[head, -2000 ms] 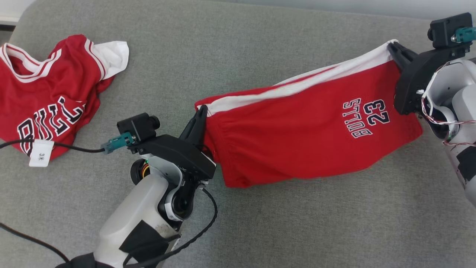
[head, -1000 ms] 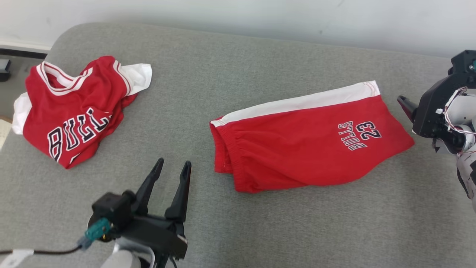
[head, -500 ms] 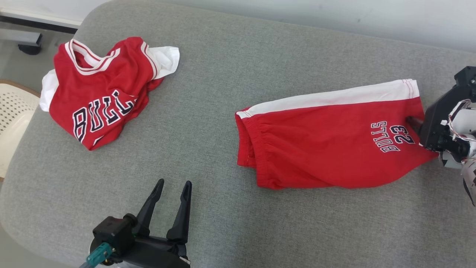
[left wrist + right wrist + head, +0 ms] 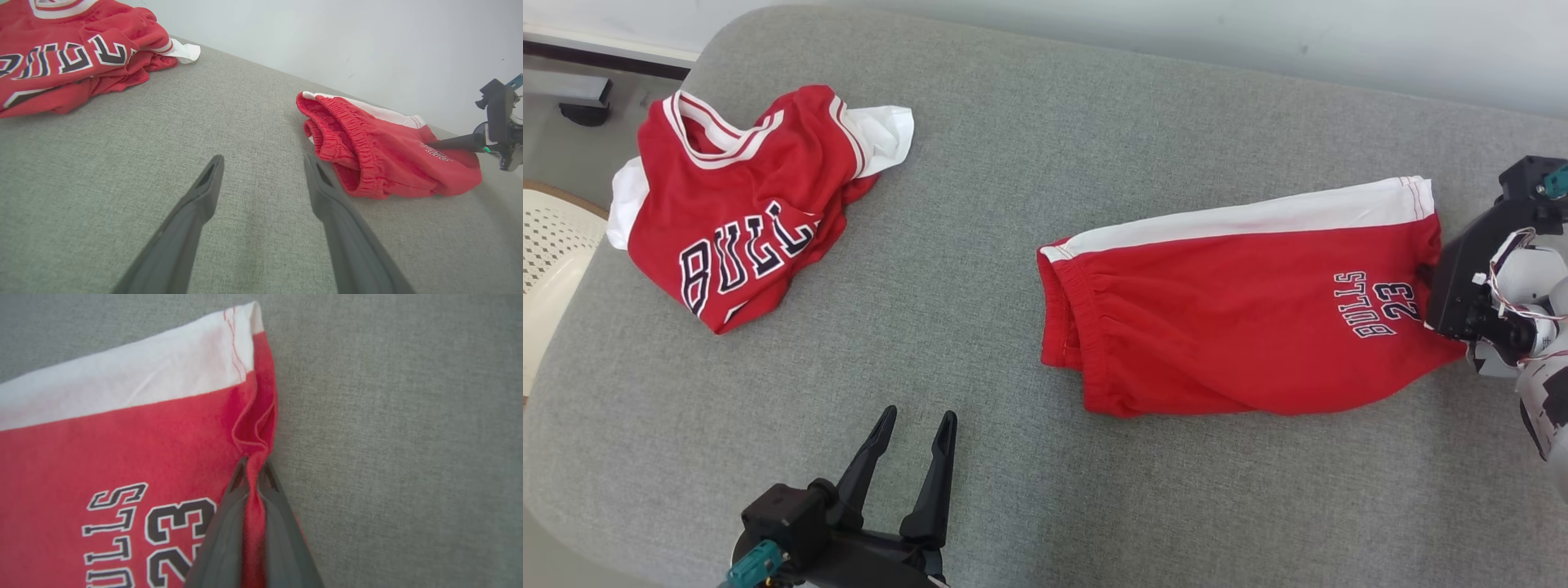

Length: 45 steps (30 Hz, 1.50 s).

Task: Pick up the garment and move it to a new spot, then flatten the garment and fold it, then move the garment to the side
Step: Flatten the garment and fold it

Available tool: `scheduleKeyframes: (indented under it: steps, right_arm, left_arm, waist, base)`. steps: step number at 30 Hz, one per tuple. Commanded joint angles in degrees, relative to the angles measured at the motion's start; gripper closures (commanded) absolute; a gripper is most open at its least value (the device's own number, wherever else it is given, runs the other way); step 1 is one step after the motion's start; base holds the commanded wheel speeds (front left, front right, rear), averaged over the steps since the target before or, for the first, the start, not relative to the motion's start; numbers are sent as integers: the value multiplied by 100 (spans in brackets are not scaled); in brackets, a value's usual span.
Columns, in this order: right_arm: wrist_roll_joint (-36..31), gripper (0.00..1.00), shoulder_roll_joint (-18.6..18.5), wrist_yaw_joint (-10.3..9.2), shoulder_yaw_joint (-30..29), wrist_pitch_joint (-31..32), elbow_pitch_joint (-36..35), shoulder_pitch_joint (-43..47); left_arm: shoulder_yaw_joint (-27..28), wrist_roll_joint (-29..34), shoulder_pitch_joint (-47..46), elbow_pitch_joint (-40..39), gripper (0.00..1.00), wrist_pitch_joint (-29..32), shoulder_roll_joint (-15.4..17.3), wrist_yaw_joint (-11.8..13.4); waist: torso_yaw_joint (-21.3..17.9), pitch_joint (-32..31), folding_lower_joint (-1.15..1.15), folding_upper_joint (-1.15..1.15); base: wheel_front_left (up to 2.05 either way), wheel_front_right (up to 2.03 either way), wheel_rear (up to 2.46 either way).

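On the grey cushion (image 4: 980, 163), head view: red shorts (image 4: 1233, 327) laid out across the right half, waistband (image 4: 1066, 318) toward the centre, leg hem toward the right edge. Right hand (image 4: 1427, 278) at that hem, fingertips buried in the cloth. Left hand (image 4: 917, 416) at the lower left, spread wide, holding nothing, well apart from the shorts. Red jersey (image 4: 735, 220) crumpled at the far left, apparently no part of this step.

Left wrist view: left hand (image 4: 263, 160) gaping over bare cushion. Red shorts (image 4: 388, 155) up and to the right, gathered waistband (image 4: 347, 126) facing the camera. One finger of the right hand (image 4: 433, 144) reaching onto the far end.

Right wrist view: right hand (image 4: 254, 465) closed tight on a pinched ridge of the hem (image 4: 255, 428), below the white side stripe (image 4: 143, 388) and beside the "23" print (image 4: 175, 526). Cloth bunched into a small pleat just above the fingertips.

Step in hand, as judged: a fold begun from the leg end. For a clean result:
- Lift only enough to clear the cushion.
- Carry the hem in a low arc toward the waistband.
- Keep the edge square to the stripe for aligned layers.

Single pinch near mid-hem — likely to let the corners droop and to drag the whole garment. Better, therefore, to bring the left hand across and pin the waistband first. Release only after laying the hem flat.
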Motion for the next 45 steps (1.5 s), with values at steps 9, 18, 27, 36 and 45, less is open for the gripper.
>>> scheduleKeyframes:
  steps: [9,18,27,36,45]
  right_arm:
    - [-189,100,-2,-23,-413,-634,482,275]
    - [-222,100,-222,-19,-643,-1089,434,677]
    - [-551,100,-478,-19,-860,-1592,569,912]
    - [-992,100,-160,-18,-868,-1910,495,717]
    - [-1131,100,788,-18,-407,-1149,-260,604]
  left_arm:
    - [31,-90,140,94,0,76,61,40]
    - [68,-195,310,50,0,134,132,115]
    - [80,-301,537,-69,0,194,204,184]
    - [37,-356,608,-149,0,266,218,229]
    - [-13,-381,636,-168,0,290,207,239]
  waist:
    - [-138,-333,0,0]
    - [-381,-674,0,0]
    - [-620,-940,0,0]
    - [-663,-1105,0,0]
    - [-577,-1217,0,0]
  base:
    - [0,0,0]
    - [0,0,0]
    - [0,0,0]
    - [0,0,0]
    - [0,0,0]
